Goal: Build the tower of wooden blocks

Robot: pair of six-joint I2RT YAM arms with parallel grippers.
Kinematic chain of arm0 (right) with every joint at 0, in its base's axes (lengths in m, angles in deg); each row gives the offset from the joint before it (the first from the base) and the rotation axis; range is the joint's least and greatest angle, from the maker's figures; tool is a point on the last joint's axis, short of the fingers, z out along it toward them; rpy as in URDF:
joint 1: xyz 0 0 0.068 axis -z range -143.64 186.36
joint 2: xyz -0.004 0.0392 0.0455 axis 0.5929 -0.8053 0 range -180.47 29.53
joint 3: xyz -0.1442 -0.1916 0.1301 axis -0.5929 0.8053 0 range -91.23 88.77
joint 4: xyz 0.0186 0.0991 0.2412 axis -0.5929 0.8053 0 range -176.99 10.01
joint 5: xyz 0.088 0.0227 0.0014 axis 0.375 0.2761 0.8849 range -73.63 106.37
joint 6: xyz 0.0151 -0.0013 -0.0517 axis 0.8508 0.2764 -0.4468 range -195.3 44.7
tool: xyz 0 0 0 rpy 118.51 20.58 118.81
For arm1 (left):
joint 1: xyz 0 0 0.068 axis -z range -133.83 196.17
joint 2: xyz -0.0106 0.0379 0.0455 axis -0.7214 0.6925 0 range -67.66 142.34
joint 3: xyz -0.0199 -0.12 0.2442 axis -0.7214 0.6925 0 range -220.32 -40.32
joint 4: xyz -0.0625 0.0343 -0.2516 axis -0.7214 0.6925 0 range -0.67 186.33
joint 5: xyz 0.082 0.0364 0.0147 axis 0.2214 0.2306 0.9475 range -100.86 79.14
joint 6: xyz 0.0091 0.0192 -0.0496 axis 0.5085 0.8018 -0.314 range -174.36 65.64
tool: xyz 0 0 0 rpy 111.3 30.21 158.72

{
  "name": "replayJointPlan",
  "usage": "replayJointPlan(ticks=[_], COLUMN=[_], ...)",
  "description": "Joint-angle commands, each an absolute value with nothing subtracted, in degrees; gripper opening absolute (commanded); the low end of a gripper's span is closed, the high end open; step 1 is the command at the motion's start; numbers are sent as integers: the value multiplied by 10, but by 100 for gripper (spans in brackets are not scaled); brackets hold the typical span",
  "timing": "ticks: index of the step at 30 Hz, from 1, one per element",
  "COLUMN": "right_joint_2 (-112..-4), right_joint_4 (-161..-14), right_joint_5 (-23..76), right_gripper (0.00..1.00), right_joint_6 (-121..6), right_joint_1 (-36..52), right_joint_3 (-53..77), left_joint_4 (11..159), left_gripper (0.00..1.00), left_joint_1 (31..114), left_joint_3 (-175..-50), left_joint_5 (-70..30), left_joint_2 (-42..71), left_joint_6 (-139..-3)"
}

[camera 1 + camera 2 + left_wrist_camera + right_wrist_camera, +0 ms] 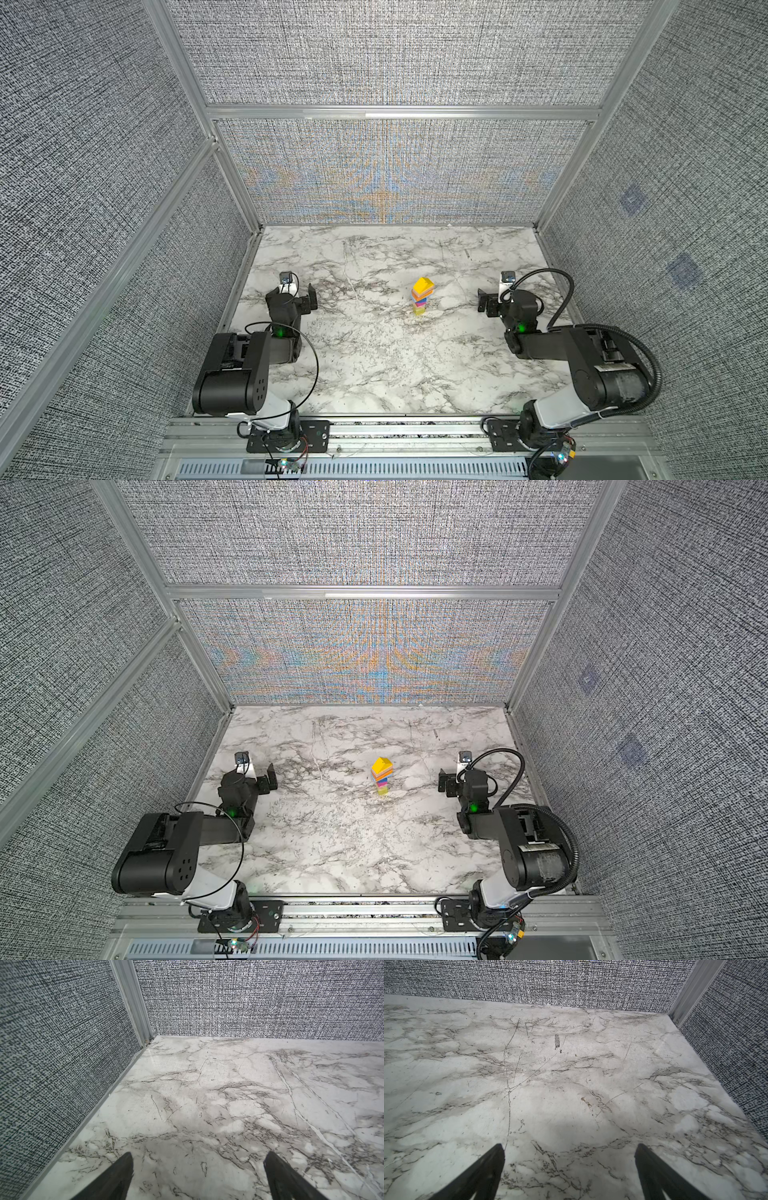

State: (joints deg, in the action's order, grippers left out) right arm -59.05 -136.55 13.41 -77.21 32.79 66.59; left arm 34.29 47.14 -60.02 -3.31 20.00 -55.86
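The tower point(422, 297) point(382, 776) stands upright on the marble table point(374, 365), between the two grippers and touching neither. It lies off to the right of the left gripper point(198, 1159) and off to the left of the right gripper point(570, 1150), nearer the right one, and about as far out over the table as both.

In both top views the tower is one narrow column. A yellow-green block point(419, 311) sits at the base, with a magenta layer point(419, 306) on it. Above that come blue and orange layers, and a yellow wedge point(423, 284) point(382, 765) sits on top as the cap. The upper layers look a little wider than the base; finer detail is too small to tell.

The left gripper is released. In the left wrist view its two dark fingers point(120, 1176) stand wide apart, with bare marble between them and the speckled wall point(249, 997) and a metal corner post point(133, 1001) ahead.

The right gripper is released as well. In the right wrist view its fingers point(483, 1172) are spread wide with marble between them. They point towards the back wall, with a corner post point(689, 989) ahead and off to its right side.

Both arms are folded back near their own side walls.
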Motion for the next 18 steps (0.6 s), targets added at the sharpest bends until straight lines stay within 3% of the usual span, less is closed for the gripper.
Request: replayJointPlan(ticks=[1,18], right_joint_2=[-590,-590], right_joint_4=[-1380,-1383], right_joint_5=[132,128], right_gripper=[99,99], right_joint_6=[-778,-780], right_joint_1=[325,322], right_joint_3=[667,670], left_joint_4=[341,331], left_gripper=[99,99], left_joint_1=[472,472], left_joint_3=[-600,-596], left_joint_5=[-34,-32], left_joint_2=[200,201], left_joint_6=[-560,-559])
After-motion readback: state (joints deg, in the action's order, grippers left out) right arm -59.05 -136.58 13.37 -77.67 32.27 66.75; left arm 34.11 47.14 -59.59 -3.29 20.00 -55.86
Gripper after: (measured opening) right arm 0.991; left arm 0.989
